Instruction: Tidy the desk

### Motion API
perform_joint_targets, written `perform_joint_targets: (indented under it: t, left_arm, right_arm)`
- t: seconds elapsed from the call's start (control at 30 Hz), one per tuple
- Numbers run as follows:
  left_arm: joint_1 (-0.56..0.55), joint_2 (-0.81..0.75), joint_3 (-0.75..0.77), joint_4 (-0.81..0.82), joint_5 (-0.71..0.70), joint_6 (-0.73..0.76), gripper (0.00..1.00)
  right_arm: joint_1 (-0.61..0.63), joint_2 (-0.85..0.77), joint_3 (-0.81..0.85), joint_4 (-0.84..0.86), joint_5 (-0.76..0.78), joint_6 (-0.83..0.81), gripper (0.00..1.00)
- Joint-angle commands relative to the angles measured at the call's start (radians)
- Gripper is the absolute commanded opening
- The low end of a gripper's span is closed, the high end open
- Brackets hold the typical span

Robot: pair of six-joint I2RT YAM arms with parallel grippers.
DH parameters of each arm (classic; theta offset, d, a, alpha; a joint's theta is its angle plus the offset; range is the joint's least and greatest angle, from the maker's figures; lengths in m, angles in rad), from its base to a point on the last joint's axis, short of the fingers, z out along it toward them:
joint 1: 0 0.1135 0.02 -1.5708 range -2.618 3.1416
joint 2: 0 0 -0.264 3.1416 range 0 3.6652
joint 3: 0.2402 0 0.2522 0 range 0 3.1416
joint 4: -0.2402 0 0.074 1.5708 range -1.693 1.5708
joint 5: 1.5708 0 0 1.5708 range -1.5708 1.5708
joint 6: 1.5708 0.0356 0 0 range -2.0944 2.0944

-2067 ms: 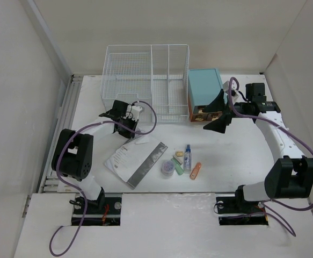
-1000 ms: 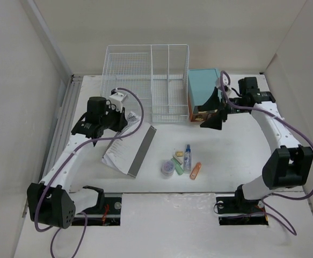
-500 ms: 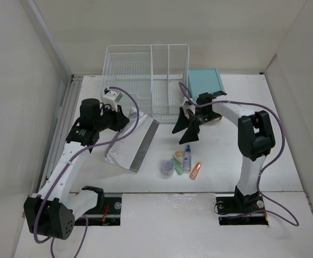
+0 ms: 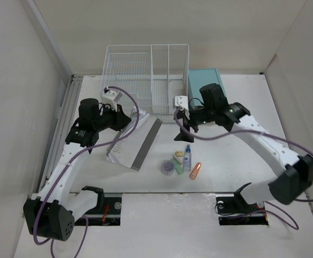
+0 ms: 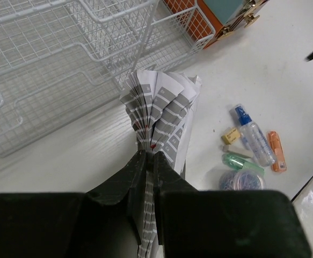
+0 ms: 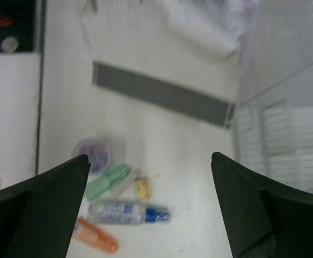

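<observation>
Fingers [image 6: 38, 215] above white matte desk [image 6: 183, 150]

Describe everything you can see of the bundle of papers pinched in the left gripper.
The bundle of papers is a sheaf of thin white sheets printed with grey blocks and small text. The left gripper is shut on one edge, so the pages fan out beyond the fingers, toward the white wire basket. Seen from above, it sits tilted over the desk, with a long grey strip along its right side. That strip belongs to it, but whether its lower end rests on the desk is unclear.
</observation>
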Motion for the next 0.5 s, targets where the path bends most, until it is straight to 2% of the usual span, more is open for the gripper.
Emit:
perform_joint_targets:
  t: [0.0,0.07,0.1,0.13,0.17,0.2,0.27,0.47]
  left_arm:
    - [0.006,-0.068,0.05,0.1,0.061,-0.016,0.0]
    - [0.006,-0.068,0.05,0.1,0.07,-0.016,0.0]
    - [0.006,-0.078,0.05,0.1,0.082,-0.016,0.0]
    - [0.006,-0.089,0.059,0.1,0.082,-0.016,0.0]
    - [0.006,-0.089,0.059,0.091,0.096,-0.016,0.0]
    - [0.006,-0.101,0.059,0.091,0.096,-0.027,0.0]
    - [0.006,-0.114,0.082,0.091,0.105,-0.027,0.0]
    - [0.006,-0.16,0.111,0.08,0.156,-0.047,0.0]
  right_arm:
    - [0.101,-0.104,-0.004,0.37,0.429,0.277,1.0]
    - [0.092,-0.156,-0.092,0.462,0.547,0.363,1.0]
    - [0.071,-0.17,-0.159,0.55,0.57,0.424,1.0]
    - [0.045,-0.17,-0.16,0.58,0.548,0.456,1.0]
    - [0.014,-0.157,-0.192,0.594,0.488,0.487,1.0]
    - [-0.048,-0.138,-0.192,0.609,0.337,0.524,1.0]
    - [-0.092,-0.106,-0.236,0.654,0.224,0.614,1.0]
    - [-0.145,-0.106,-0.312,0.832,0.06,0.705,1.0]
